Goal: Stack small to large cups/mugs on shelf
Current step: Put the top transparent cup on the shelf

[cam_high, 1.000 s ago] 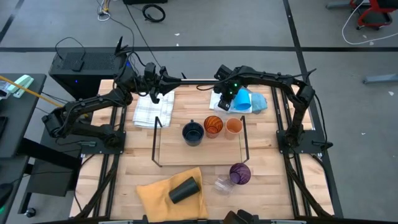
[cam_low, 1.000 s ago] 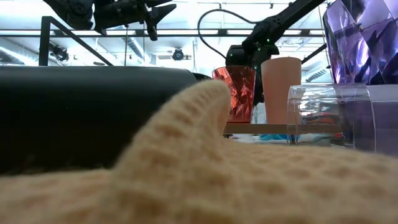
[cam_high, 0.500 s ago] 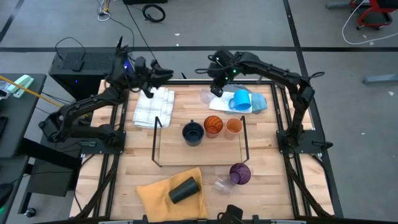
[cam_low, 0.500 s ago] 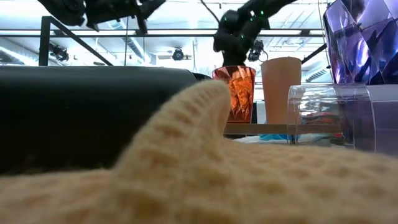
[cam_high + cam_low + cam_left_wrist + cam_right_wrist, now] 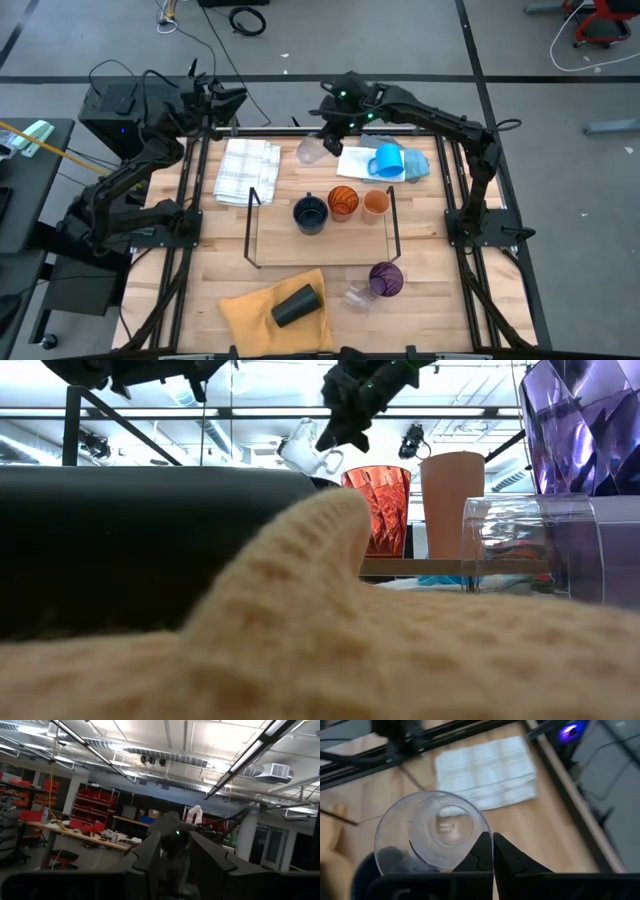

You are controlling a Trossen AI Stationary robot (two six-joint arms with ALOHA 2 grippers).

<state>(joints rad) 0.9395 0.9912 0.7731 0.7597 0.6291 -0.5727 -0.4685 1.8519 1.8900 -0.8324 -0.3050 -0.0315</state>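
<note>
Where the table edge lies nearest the low camera, a yellow waffle-weave cloth (image 5: pixel 272 313) is spread, well in front of the shelf (image 5: pixel 322 243), with a black cup (image 5: pixel 295 305) lying on its side upon it. Just beside the cloth, still forward of the shelf, a purple translucent cup (image 5: pixel 386 279) stands upright, a small clear glass (image 5: pixel 358 296) lying on its side against it. On the shelf itself, a light-wood board in a thin black wire frame, three vessels stand in a row along its far edge: dark navy mug (image 5: pixel 311 213), faceted orange cup (image 5: pixel 343 202), plain orange cup (image 5: pixel 376 203). Behind the shelf, toward the left arm's side, a white checked cloth (image 5: pixel 247 170) lies folded flat. Behind the shelf, toward the right arm's side, a bright blue handled mug (image 5: pixel 389 162) rests on a white cloth (image 5: pixel 412 163). Right gripper (image 5: pixel 325 137): raised above the table behind the shelf, between the two cloths, fingers pinched on the rim of a second clear glass (image 5: pixel 310 152); the right wrist view shows that glass (image 5: pixel 431 834) mouth-on, with the wall caught between the dark fingertips (image 5: pixel 481 851). In the low view the glass (image 5: pixel 297 451) hangs tilted, clear of any surface. Left gripper (image 5: pixel 232 98): held high beyond the table's far edge, well apart from the shelf, fingers spread and holding nothing.
</note>
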